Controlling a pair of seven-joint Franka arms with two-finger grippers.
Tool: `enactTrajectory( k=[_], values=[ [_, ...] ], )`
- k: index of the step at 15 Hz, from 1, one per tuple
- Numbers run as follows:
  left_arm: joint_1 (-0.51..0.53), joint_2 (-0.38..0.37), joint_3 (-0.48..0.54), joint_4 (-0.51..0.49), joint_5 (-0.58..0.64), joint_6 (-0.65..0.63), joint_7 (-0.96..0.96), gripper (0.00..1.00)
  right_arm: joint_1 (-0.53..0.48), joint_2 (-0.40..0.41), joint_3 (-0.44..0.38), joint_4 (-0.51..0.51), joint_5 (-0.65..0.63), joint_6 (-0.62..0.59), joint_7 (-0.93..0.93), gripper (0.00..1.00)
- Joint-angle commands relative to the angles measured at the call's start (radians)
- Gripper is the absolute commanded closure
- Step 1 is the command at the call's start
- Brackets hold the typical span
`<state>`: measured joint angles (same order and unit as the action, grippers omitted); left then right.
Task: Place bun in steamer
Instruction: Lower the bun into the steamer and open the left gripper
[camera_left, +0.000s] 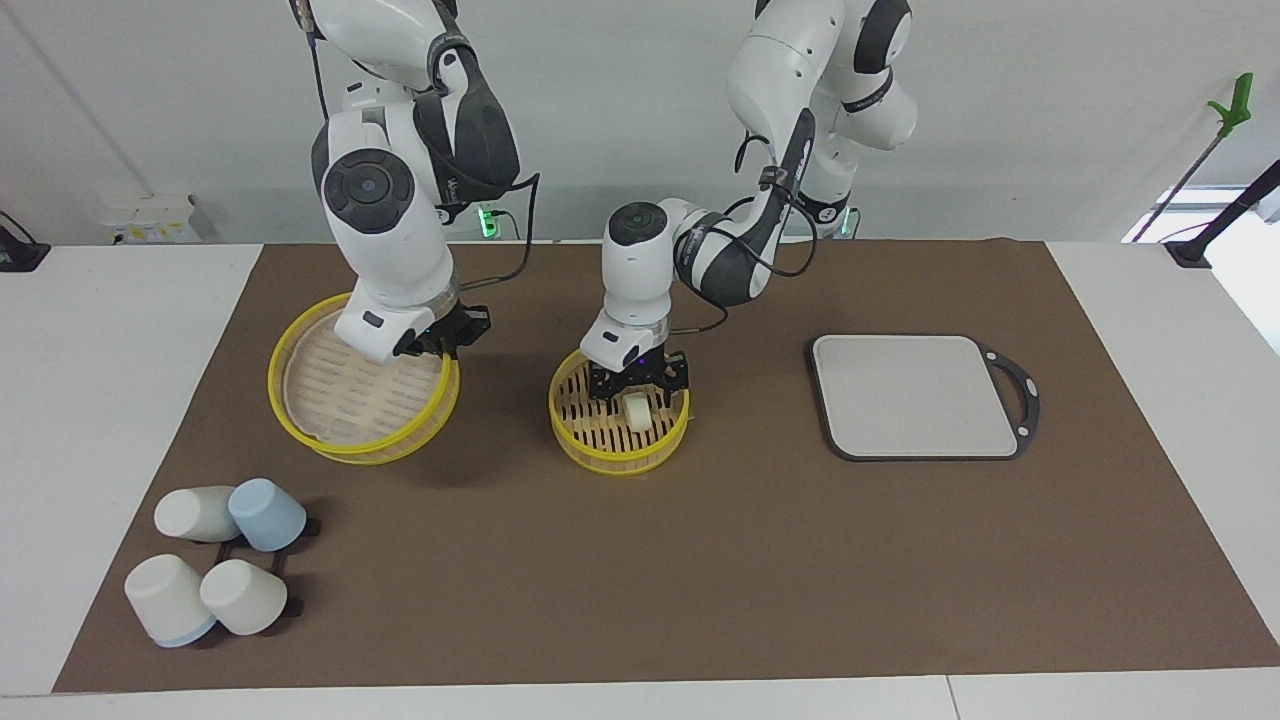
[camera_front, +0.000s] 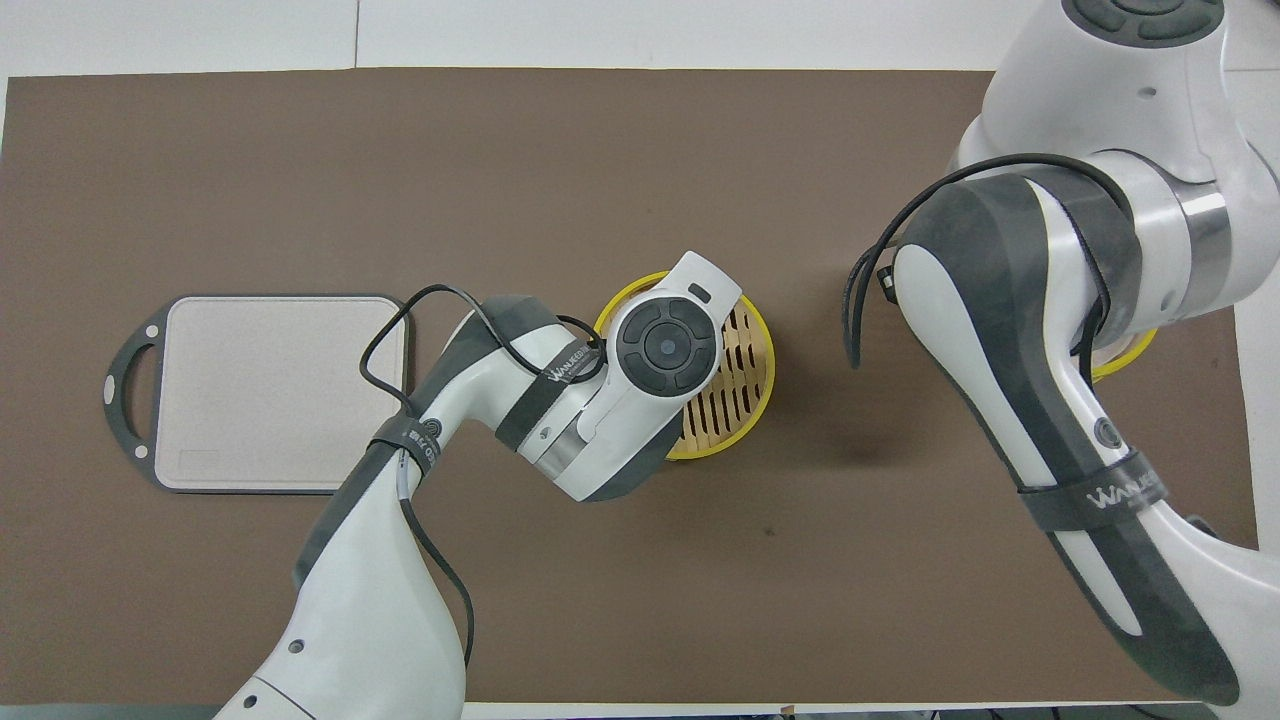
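The bun (camera_left: 636, 411) is seen on the slatted floor of the steamer (camera_left: 575, 420), directly below the left gripper (camera_left: 637, 385), whose fingers are spread apart above it. The lid (camera_left: 330, 415) is held tilted by the closed right gripper (camera_left: 447, 340). A brown mat (camera_left: 700, 560) covers the white table (camera_left: 100, 330); a pale wall (camera_left: 620, 100) is seen.

"WANJEEDA" on left arm strap (camera_front: 553, 379), right arm strap (camera_front: 1120, 492)

Pale slatted bamboo is seen in the steamer (camera_left: 620, 425) and its lid (camera_left: 362, 390); the tabletop (camera_left: 700, 560) is covered by matt brown sheeting.
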<state>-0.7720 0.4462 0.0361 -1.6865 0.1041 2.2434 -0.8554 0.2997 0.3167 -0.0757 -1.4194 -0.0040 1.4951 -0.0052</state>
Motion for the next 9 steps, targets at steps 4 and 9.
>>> enactTrajectory(
  k=[4,9],
  values=[
    [0.178,-0.251,0.001,-0.044,-0.021,-0.307,0.051,0.00,0.032,-0.033,0.008,-0.042,0.018,0.091,0.071,1.00],
    [0.466,-0.349,0.001,-0.039,-0.058,-0.444,0.436,0.00,0.249,0.025,0.008,-0.046,0.064,0.302,0.397,1.00]
  ],
)
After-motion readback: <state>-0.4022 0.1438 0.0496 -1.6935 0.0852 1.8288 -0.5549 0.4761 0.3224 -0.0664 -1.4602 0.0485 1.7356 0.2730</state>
